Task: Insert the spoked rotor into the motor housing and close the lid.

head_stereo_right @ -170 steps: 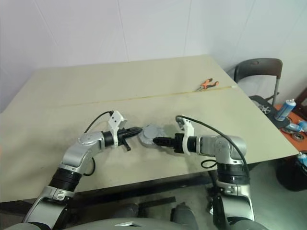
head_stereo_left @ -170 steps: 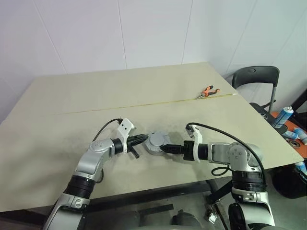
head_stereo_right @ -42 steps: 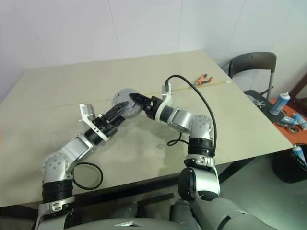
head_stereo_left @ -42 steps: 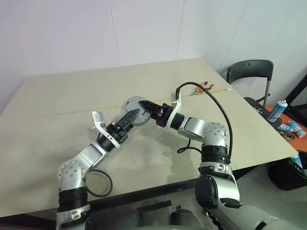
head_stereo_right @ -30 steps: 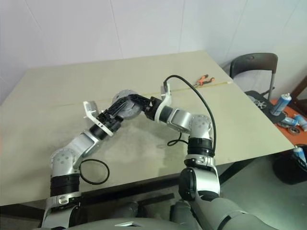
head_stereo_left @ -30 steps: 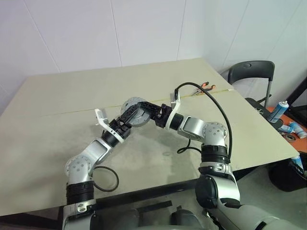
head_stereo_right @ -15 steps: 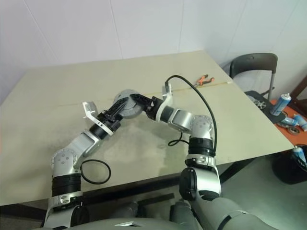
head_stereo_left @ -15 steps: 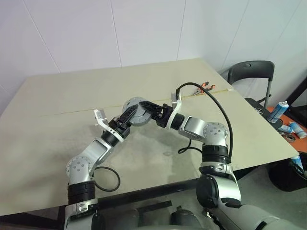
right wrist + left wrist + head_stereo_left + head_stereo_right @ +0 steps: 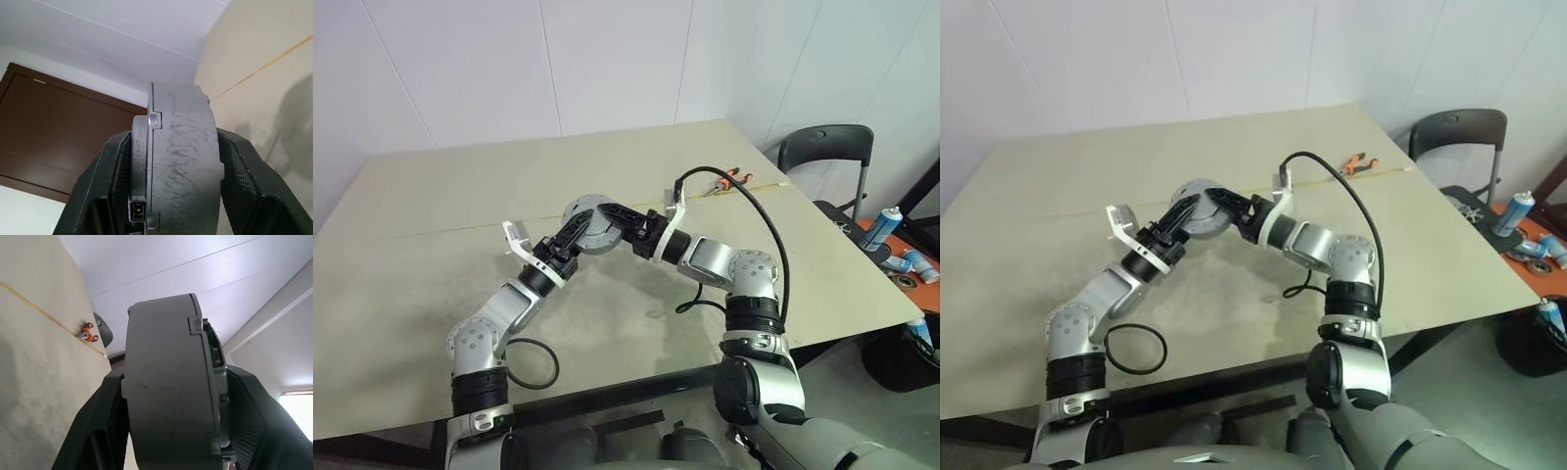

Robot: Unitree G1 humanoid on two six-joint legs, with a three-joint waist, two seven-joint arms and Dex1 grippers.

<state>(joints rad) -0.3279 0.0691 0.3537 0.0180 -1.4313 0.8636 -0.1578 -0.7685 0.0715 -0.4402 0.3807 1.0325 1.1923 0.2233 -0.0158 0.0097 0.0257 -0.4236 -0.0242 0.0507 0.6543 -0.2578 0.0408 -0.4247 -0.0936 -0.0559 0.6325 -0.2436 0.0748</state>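
Head views: motor housing (image 9: 588, 225) held with its round face toward the head cameras above the tabletop (image 9: 431, 284) middle, left gripper (image 9: 570, 231) clamped on its near-left side, right gripper (image 9: 619, 217) on its right; windings, rotor and lid state hard to make out. Orange-handled pliers (image 9: 732, 177) far right, partly behind a cable. Left wrist view: grey housing rim (image 9: 166, 396) gripped between both black fingers (image 9: 105, 431), face hidden, no readable writing. Right wrist view: scratched rim (image 9: 181, 166) pinched between fingers (image 9: 115, 186), small connector socket near base, no labels legible.
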